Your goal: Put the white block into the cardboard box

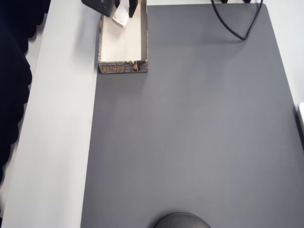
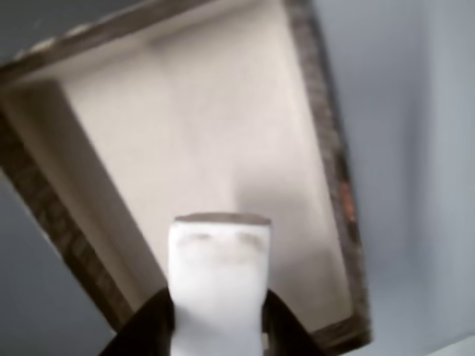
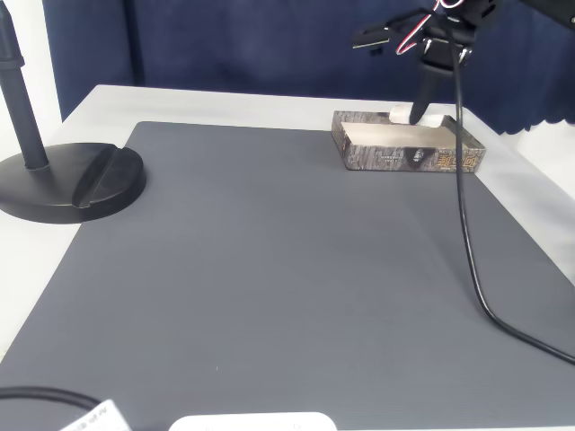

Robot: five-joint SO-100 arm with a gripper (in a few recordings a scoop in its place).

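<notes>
Bare grey mat (image 1: 190, 133), cable (image 3: 467, 242) crossing

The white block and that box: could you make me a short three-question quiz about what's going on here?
1. True or false: the white block lies loose on the grey mat.
2. Over what does the gripper hold the block?
A. the cardboard box
B. the black stand base
3. Fill in: the box's inside is ___.

Key: 1 false, the gripper is shut on it; 2 A; 3 cream-white.
</notes>
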